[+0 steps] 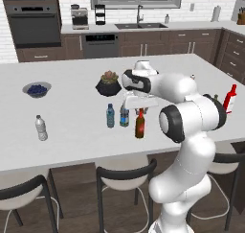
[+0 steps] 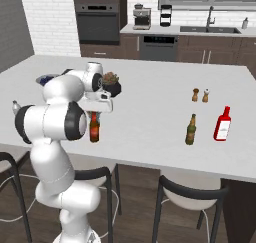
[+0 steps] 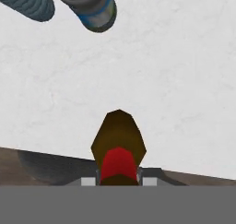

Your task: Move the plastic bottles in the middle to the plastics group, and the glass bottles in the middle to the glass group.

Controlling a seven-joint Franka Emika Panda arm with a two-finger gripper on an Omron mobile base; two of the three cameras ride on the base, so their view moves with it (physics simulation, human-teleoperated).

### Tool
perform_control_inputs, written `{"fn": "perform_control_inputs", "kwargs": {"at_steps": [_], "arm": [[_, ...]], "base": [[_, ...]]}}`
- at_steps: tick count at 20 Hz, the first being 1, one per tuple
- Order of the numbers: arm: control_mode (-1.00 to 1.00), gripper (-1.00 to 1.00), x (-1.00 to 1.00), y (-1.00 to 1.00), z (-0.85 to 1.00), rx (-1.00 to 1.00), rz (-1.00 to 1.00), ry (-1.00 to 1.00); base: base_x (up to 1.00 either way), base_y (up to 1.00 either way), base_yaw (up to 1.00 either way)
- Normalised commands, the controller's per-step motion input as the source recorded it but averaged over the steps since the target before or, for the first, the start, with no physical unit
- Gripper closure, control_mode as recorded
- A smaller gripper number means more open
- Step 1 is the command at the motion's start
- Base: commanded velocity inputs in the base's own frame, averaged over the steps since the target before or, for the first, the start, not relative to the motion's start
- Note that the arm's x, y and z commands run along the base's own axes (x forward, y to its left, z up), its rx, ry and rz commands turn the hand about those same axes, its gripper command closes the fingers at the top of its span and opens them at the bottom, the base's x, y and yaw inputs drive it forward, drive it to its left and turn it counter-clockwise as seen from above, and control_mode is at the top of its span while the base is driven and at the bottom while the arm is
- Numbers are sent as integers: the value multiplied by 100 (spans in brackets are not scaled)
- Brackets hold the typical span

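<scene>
Gripper [image 3: 119, 180] was clamped on the red neck of the brown bottle [image 1: 139, 125], which stood on the white island counter [image 1: 72, 117] near its front edge, just right of two blue-capped water bottles [image 1: 110, 116]

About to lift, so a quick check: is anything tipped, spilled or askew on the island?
Nothing stands out. The small dark brown bottle with the red neck stands upright in the gripper, and both blue-capped water bottles beside it are upright too.
</scene>
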Motion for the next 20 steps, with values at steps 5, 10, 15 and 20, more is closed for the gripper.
{"fn": "perform_control_inputs", "kwargs": {"at_steps": [5, 10, 15, 20], "arm": [[-100, 100, -22, -100, 1, 0, 0, 3], [-100, 100, -13, -100, 0, 0, 0, 2], [-100, 100, -1, -100, 0, 0, 0, 3], [-100, 100, 0, -100, 0, 0, 0, 4]], "base": [[0, 0, 0], [0, 0, 0], [0, 0, 0], [0, 0, 0]]}}
